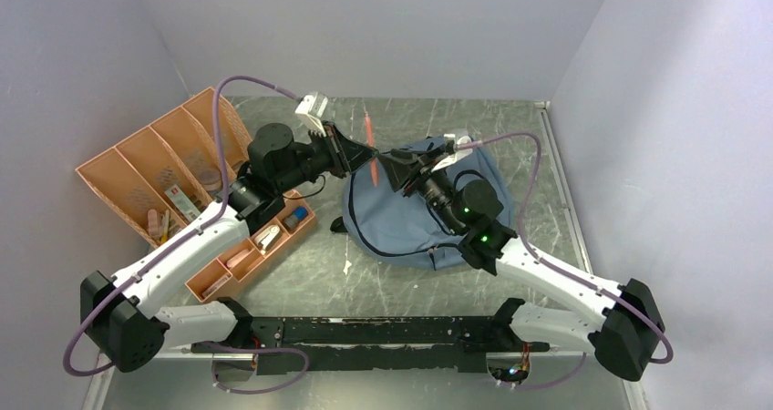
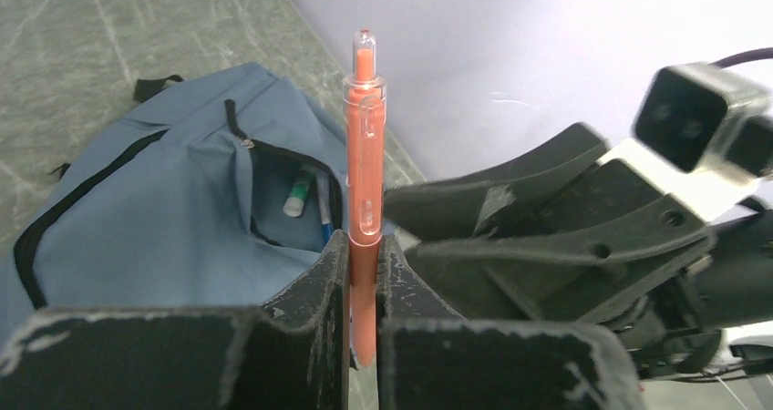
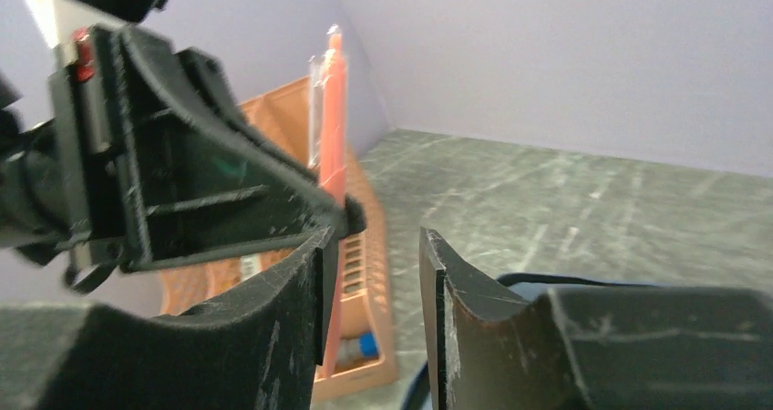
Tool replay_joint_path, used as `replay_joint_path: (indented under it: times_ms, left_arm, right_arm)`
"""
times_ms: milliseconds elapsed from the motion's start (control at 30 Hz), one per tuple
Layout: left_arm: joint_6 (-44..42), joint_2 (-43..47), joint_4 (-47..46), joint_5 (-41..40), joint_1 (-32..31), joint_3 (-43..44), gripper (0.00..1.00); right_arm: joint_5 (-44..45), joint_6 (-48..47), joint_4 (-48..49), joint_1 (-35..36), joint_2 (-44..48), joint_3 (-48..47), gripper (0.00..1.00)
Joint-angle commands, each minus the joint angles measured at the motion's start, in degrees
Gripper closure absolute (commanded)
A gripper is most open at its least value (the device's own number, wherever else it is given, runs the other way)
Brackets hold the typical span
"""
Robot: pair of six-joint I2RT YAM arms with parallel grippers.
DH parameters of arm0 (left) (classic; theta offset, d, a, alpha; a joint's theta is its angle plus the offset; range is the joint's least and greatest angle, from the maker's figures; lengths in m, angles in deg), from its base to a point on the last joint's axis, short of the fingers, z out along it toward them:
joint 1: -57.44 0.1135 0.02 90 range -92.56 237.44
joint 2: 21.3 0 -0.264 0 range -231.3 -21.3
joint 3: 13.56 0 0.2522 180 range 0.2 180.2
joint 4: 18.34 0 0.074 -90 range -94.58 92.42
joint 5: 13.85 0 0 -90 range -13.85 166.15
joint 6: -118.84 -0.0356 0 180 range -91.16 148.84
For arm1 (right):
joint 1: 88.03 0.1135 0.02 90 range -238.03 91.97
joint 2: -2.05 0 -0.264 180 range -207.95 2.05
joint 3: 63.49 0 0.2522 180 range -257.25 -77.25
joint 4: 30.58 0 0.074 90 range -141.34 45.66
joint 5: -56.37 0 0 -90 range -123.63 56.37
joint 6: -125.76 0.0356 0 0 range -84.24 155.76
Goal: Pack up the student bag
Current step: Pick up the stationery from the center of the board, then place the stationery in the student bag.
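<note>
Left gripper [image 2: 363,251] pinches orange pen [image 2: 365,155] upright | right gripper [image 3: 374,255] parted, facing it

The student bag [image 1: 401,219] is grey-blue with black zipper trim; the pen [image 2: 364,155] is orange with a clear clip and tip; the tray [image 1: 109,178] is pale orange, its walls a fine mesh pattern; the table [image 1: 510,146] is grey-green, veined pale like marble; the left gripper [image 2: 363,251] and right gripper [image 3: 376,241] are black, their edges scuffed pale; the cables [image 1: 215,128] are purple
</note>
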Motion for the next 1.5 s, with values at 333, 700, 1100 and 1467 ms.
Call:
replay_joint_path:
  times_ms: [333,700,1100,1467]
  left_arm:
    - [-4.1,-2.9,11.4,-7.9,0.2,0.2,0.95]
    - [-3.4,-2.4,10.7,-8.2,0.2,-1.3,0.95]
    - [-3.2,-3.5,10.1,-6.5,0.2,-1.7,0.95]
    - [-2.4,-6.3,8.6,-2.5,0.2,-1.9,0.95]
  right_arm:
    - [29.0,-1.1,-53.4,-6.2,-2.8,-16.4,0.40]
    - [26.7,-5.2,-65.8,-13.4,-13.4,-26.0,0.28]
    - [24.7,-7.9,-67.5,-14.6,-20.8,-27.8,0.32]
    - [27.4,-7.9,-68.0,-14.6,-20.7,-27.5,0.59]
